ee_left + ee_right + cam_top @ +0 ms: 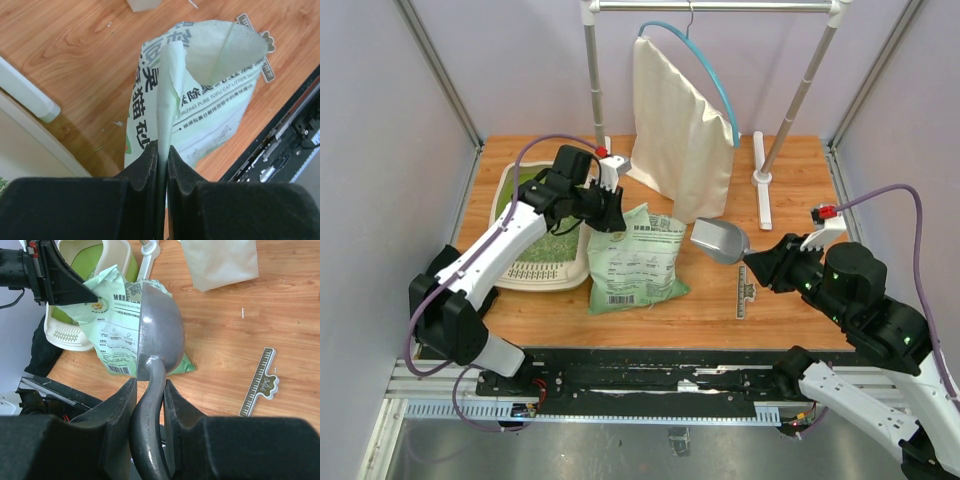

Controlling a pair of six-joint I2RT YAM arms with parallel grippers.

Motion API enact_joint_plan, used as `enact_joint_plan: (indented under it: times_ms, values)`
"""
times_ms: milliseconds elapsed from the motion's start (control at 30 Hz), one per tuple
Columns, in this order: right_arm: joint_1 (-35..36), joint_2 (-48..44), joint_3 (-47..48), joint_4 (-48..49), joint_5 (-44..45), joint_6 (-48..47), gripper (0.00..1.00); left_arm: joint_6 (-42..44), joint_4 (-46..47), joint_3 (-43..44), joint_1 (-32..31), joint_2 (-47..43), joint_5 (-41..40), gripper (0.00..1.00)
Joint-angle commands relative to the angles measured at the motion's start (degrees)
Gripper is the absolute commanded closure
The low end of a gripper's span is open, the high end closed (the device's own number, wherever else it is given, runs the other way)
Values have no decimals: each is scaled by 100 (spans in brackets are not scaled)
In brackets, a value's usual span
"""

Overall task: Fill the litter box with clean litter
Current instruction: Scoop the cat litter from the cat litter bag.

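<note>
Left gripper [162, 150]: clenched on the torn top edge of the green bag [215, 95], clearest in its own wrist view | right gripper [150, 390]: clamped on the grey scoop [160, 320] by its handle, bowl near the bag's right side | litter box [535, 268]: table's left, just beside the bag, under the left arm; left wrist view misses it | clip [261, 382]: on the table right of the scoop

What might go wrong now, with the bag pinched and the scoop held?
The left gripper pinches only a thin edge of the bag; it could slip or rip. The scoop in the right gripper may shove the bag instead of entering it. The left arm lies over the litter box, so scoopfuls might miss.
</note>
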Motion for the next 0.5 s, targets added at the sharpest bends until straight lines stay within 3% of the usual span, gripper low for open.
enact_joint_plan:
  times_ms: [0, 67, 233, 467]
  values:
    - [-115, -60, 124, 117, 48, -56, 99, 67, 173, 118, 14, -417, 682, 94]
    - [-121, -60, 180, 61, 79, -76, 99, 186, 250, 67, -53, -584, 824, 99]
    - [-114, -7, 482, -135, 81, -169, 99, 689, 549, -253, -586, -1182, 1019, 100]
    - [-116, 375, 1149, -675, -492, -456, 99, 1345, 1728, -1542, -1103, -2282, 949, 100]
